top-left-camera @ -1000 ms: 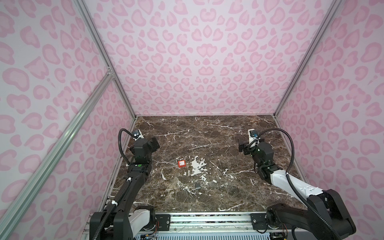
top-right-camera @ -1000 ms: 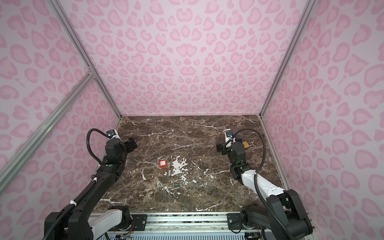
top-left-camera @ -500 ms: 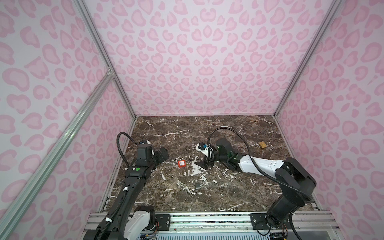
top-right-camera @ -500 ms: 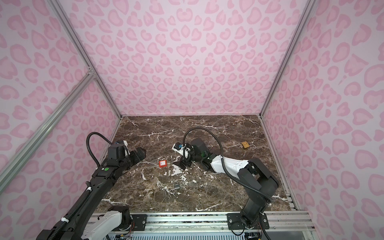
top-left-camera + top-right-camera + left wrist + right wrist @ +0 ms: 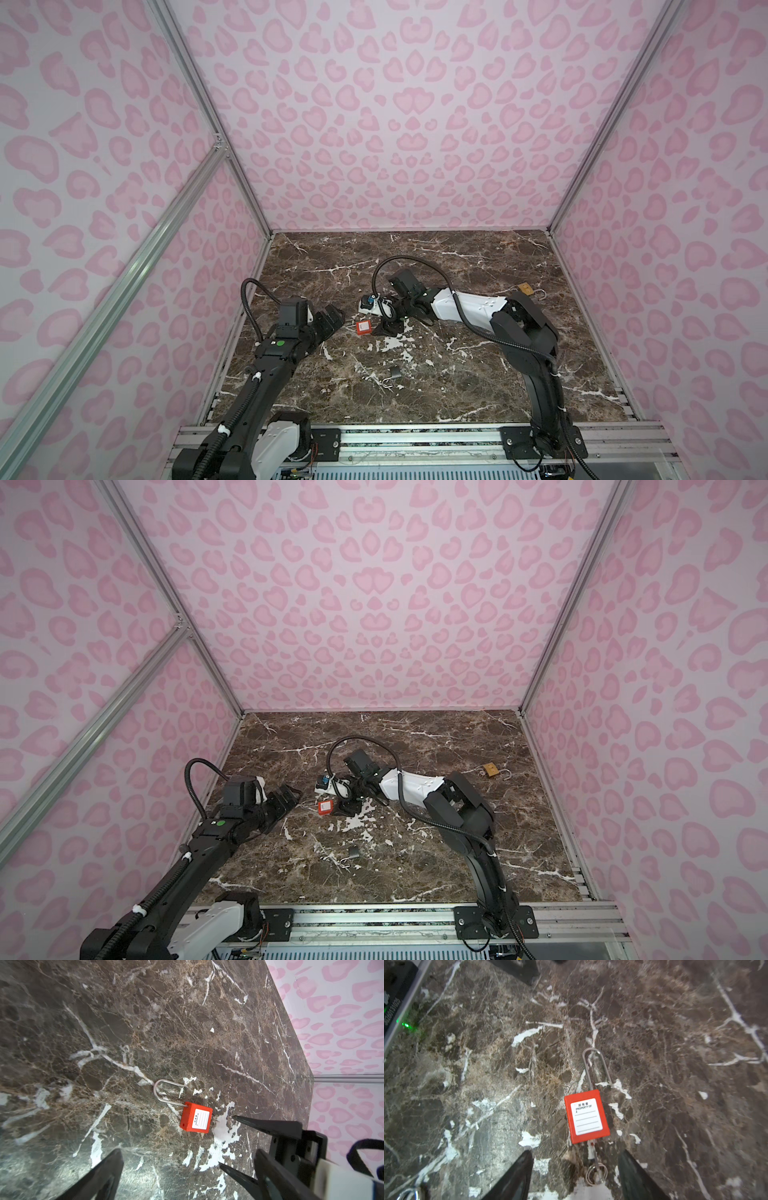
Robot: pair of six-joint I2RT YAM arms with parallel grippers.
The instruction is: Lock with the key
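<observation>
The key (image 5: 594, 1156), seated in the red padlock (image 5: 586, 1115), points to the right, between the right jaws, parted and empty. Left jaws gape, farther off.

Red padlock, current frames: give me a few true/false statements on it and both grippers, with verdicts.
1. The red padlock lies flat on the table, label up. True.
2. Its shackle is snapped shut. False: one leg is free of the body.
3. The left gripper holds the padlock. False: it is open and apart from it.
4. The right gripper straddles the key ring, jaws apart. True.
5. It is the only lock on the table. False: a brass lock and a small dark lock also lie there.
</observation>
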